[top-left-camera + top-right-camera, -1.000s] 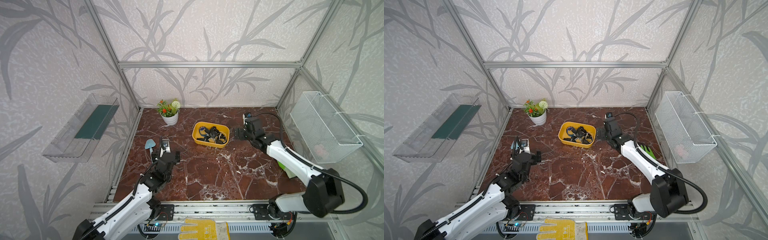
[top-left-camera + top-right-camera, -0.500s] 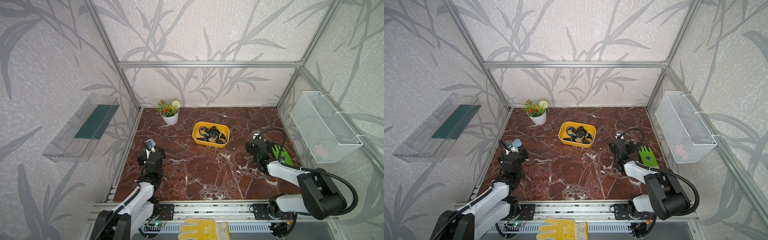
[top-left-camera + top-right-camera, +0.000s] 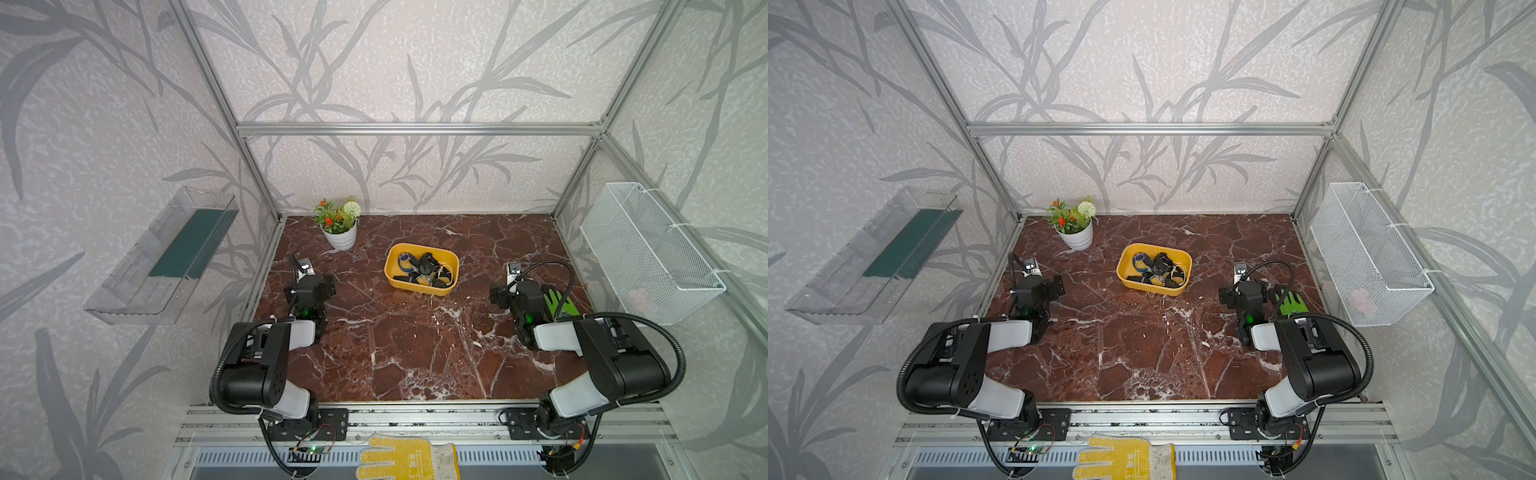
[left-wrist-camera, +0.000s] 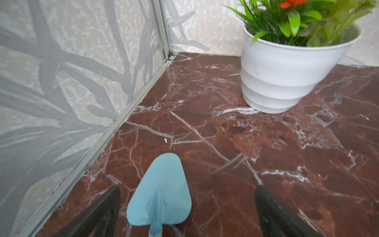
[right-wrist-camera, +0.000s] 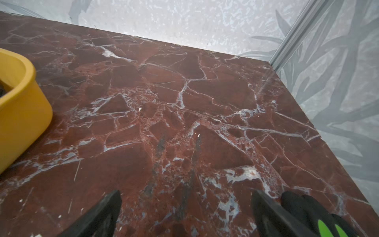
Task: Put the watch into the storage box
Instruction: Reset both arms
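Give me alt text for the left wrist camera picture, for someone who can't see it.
A light blue triangular plastic tool lies on the red-brown marble table, seen between the open black jaws of the left gripper. Beyond it stands a white pot of green plants, near the wallpapered corner.

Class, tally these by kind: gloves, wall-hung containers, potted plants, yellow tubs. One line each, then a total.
Gloves: 2 (green glove, yellow glove)
Wall-hung containers: 2 (clear tray, wire basket)
Potted plant: 1
Yellow tubs: 1 (storage box)
Total: 6
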`<state>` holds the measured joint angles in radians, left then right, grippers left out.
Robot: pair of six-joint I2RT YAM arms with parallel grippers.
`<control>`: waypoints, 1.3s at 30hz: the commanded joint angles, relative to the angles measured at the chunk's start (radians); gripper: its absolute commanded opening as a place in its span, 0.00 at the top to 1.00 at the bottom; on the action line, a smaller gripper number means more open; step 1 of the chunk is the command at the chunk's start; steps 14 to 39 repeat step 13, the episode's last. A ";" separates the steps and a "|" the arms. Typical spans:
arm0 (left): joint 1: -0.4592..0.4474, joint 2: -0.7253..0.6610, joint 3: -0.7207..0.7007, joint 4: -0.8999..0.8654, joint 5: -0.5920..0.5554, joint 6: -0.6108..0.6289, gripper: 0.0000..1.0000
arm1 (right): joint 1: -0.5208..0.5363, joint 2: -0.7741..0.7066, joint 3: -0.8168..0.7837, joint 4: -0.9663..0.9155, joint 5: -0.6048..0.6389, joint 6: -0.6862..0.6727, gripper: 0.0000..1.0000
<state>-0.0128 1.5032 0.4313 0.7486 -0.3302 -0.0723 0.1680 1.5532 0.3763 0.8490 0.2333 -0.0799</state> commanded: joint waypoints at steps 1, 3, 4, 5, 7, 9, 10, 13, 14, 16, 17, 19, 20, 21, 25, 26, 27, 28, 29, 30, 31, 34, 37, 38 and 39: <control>0.002 -0.003 0.008 -0.021 0.049 -0.010 0.01 | -0.007 -0.027 0.029 -0.029 -0.033 -0.002 0.01; 0.002 -0.005 0.010 -0.023 0.049 -0.011 0.01 | -0.007 -0.021 0.021 -0.005 -0.029 0.000 0.01; 0.003 -0.006 0.010 -0.024 0.049 -0.011 0.01 | -0.006 -0.029 0.028 -0.033 -0.032 -0.002 0.01; 0.002 -0.005 0.009 -0.023 0.049 -0.011 0.01 | -0.007 -0.025 0.026 -0.021 -0.031 -0.002 0.01; 0.003 -0.007 0.007 -0.021 0.048 -0.008 0.01 | -0.007 -0.026 0.025 -0.024 -0.031 -0.001 0.01; 0.002 -0.007 0.008 -0.023 0.049 -0.010 0.01 | -0.007 -0.025 0.026 -0.020 -0.032 -0.001 0.01; 0.003 -0.004 0.010 -0.025 0.052 -0.010 0.01 | -0.007 -0.027 0.026 -0.023 -0.032 -0.002 0.01; 0.007 -0.006 0.011 -0.029 0.057 -0.012 0.01 | -0.007 -0.027 0.026 -0.022 -0.032 -0.001 0.01; 0.007 -0.006 0.011 -0.029 0.057 -0.012 0.01 | -0.007 -0.027 0.026 -0.022 -0.032 -0.001 0.01; 0.007 -0.006 0.011 -0.029 0.057 -0.012 0.01 | -0.007 -0.027 0.026 -0.022 -0.032 -0.001 0.01; 0.007 -0.006 0.011 -0.029 0.057 -0.012 0.01 | -0.007 -0.027 0.026 -0.022 -0.032 -0.001 0.01; 0.007 -0.006 0.011 -0.029 0.057 -0.012 0.01 | -0.007 -0.027 0.026 -0.022 -0.032 -0.001 0.01; 0.007 -0.006 0.011 -0.029 0.057 -0.012 0.01 | -0.007 -0.027 0.026 -0.022 -0.032 -0.001 0.01; 0.007 -0.006 0.011 -0.029 0.057 -0.012 0.01 | -0.007 -0.027 0.026 -0.022 -0.032 -0.001 0.01; 0.007 -0.006 0.011 -0.029 0.057 -0.012 0.01 | -0.007 -0.027 0.026 -0.022 -0.032 -0.001 0.01; 0.007 -0.006 0.011 -0.029 0.057 -0.012 0.01 | -0.007 -0.027 0.026 -0.022 -0.032 -0.001 0.01; 0.007 -0.006 0.011 -0.029 0.057 -0.012 0.01 | -0.007 -0.027 0.026 -0.022 -0.032 -0.001 0.01; 0.007 -0.006 0.011 -0.029 0.057 -0.012 0.01 | -0.007 -0.027 0.026 -0.022 -0.032 -0.001 0.01; 0.007 -0.006 0.011 -0.029 0.057 -0.012 0.01 | -0.007 -0.027 0.026 -0.022 -0.032 -0.001 0.01; 0.007 -0.006 0.011 -0.029 0.057 -0.012 0.01 | -0.007 -0.027 0.026 -0.022 -0.032 -0.001 0.01; 0.007 -0.006 0.011 -0.029 0.057 -0.012 0.01 | -0.007 -0.027 0.026 -0.022 -0.032 -0.001 0.01; 0.007 -0.006 0.011 -0.029 0.057 -0.012 0.01 | -0.007 -0.027 0.026 -0.022 -0.032 -0.001 0.01; 0.007 -0.006 0.011 -0.029 0.057 -0.012 0.01 | -0.007 -0.027 0.026 -0.022 -0.032 -0.001 0.01; 0.007 -0.006 0.011 -0.029 0.057 -0.012 0.01 | -0.007 -0.027 0.026 -0.022 -0.032 -0.001 0.01; 0.007 -0.006 0.011 -0.029 0.057 -0.012 0.01 | -0.007 -0.027 0.026 -0.022 -0.032 -0.001 0.01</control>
